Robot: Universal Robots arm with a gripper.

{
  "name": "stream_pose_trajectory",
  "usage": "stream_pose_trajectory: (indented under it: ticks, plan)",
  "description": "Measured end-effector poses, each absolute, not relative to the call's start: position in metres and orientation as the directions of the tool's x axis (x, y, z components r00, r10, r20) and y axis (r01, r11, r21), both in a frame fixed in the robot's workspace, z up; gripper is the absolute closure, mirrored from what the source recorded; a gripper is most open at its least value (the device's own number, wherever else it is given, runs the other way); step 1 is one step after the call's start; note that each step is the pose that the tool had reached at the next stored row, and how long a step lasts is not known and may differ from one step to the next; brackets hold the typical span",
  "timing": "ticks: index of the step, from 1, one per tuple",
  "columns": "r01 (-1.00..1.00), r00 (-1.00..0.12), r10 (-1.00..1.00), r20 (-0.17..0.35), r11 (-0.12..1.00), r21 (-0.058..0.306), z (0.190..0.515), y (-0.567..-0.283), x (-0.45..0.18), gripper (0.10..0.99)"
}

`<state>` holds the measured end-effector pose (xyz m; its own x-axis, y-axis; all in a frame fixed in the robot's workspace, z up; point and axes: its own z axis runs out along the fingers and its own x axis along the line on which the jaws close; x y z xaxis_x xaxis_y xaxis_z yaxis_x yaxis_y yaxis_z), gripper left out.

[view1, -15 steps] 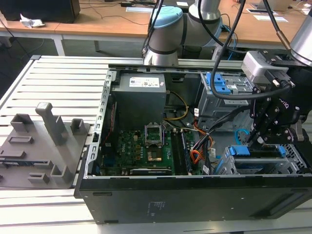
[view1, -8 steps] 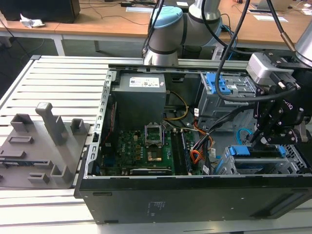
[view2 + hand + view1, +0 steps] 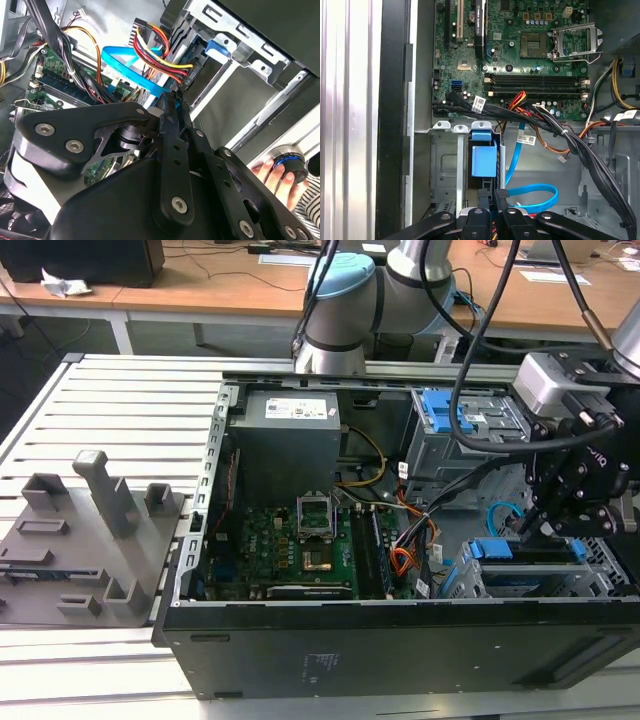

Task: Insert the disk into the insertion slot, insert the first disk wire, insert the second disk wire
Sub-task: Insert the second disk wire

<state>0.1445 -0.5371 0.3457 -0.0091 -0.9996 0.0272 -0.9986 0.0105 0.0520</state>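
Lying on its side on the slatted metal desk (image 3: 120, 390), the open computer case (image 3: 400, 650) exposes a green motherboard (image 3: 290, 550) at the middle. A grey fixture block (image 3: 90, 530) sits on the desk at the exterior view's left. At the exterior view's right, the arm's black pincer (image 3: 545, 530) reaches down into the case, over the insertion slot (image 3: 560, 580), a grey perforated cage at the near right corner. The disk (image 3: 483, 160) sits inside that slot, its blue carrier showing between the metal rails in the first wrist view. The second disk wire (image 3: 535, 197), glossy light blue, loops just beside the disk. The first disk wire (image 3: 160, 55), an orange, red and black bundle, runs to the cage in the second wrist view. The pincer's fingertips (image 3: 172, 107) are nearly closed at the wires' end; what they grip, I cannot tell. A person's hand (image 3: 277, 172) rests on a round knob outside the case.
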Motion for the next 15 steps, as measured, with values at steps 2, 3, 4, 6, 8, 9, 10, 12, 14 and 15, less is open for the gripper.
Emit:
stream_pose_trajectory:
  ticks: [2,3,4,6,8,9,10,12,14,15]
  plan:
    - [-0.999,-0.009,-1.0,0.027,0.01,0.052,0.3447,-0.5371,0.1448,0.922]
    - [-0.999,-0.009,-1.0,0.027,0.01,0.052,0.3442,-0.5371,0.1448,0.922]
    - [-0.999,-0.009,-1.0,0.026,0.01,0.052,0.3436,-0.5371,0.1449,0.922]
    - [-0.999,-0.009,-1.0,0.026,0.01,0.052,0.342,-0.5371,0.145,0.922]
    - [-0.999,-0.009,-1.0,0.025,0.01,0.052,0.3413,-0.5371,0.1457,0.922]
    - [-0.999,-0.009,-1.0,0.025,0.01,0.052,0.3413,-0.5371,0.1459,0.922]
    - [-0.999,-0.009,-1.0,0.025,0.01,0.052,0.3412,-0.5371,0.1463,0.922]
    - [-0.999,-0.009,-1.0,0.025,0.01,0.052,0.3412,-0.5371,0.1466,0.922]
    - [-0.999,-0.009,-1.0,0.023,0.01,0.052,0.341,-0.5371,0.1467,0.922]
    - [-0.999,-0.009,-1.0,0.023,0.01,0.052,0.3417,-0.537,0.1468,0.922]
